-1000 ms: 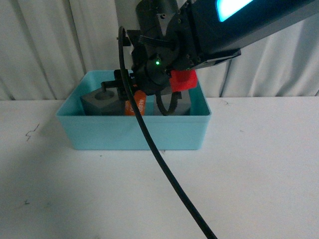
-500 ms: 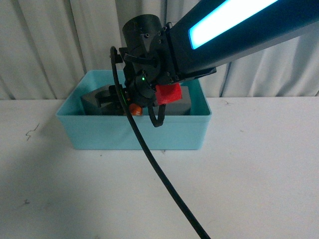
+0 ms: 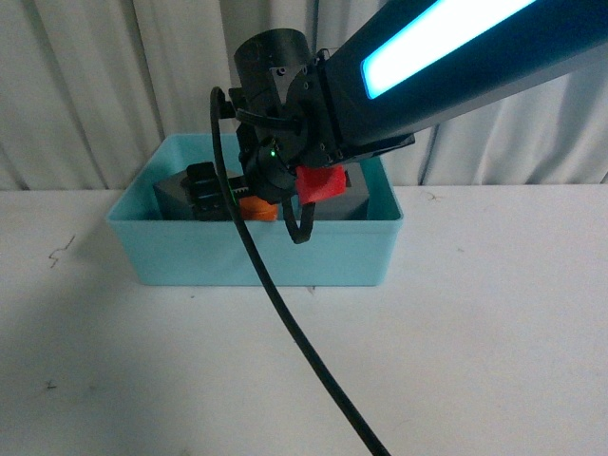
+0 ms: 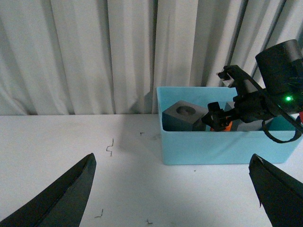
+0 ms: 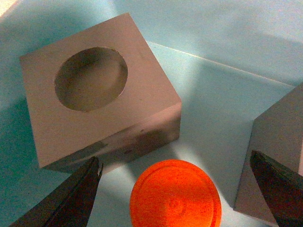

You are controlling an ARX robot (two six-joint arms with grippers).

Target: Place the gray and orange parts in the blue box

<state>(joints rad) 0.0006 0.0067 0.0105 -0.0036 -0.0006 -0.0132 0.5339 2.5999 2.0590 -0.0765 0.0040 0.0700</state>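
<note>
Small orange cylinder [image 5: 175, 195] stands upright on the floor of the large light blue plastic bin [image 3: 256, 255], circular end face up toward the right wrist camera; its printed side is not visible. It lies directly below the gap between the two dark fingers of the right gripper [image 5: 175, 194], which are spread wide, one on each flank of the cylinder and clear of it, pinching nothing. Matte gray cube with a round recess [image 5: 97, 90] sits just beside the cylinder, recess facing up, near one finger [image 5: 71, 201]; in the wrist view a narrow strip of bin floor shows between cube and cylinder, so they appear apart. A second matte gray cube [image 5: 279, 161] stands on the other flank of the cylinder, near the opposite finger [image 5: 279, 189]; only one corner and side of it show, its recess cannot be seen. All three parts are inside the bin. In the front view the right gripper [image 3: 223, 195] hangs inside the bin opening, the black arm with its lit cyan strip [image 3: 446, 38] reaching in from above; a green indicator light [image 3: 271, 149], a red tag [image 3: 318, 183] and a black cable [image 3: 285, 323] are on the wrist. Bin rests on a white tabletop [image 3: 475, 332] before a pale curtain [image 3: 85, 85]. Left gripper [image 4: 173, 189] is spread open, empty, above the table and well apart from the bin.
</note>
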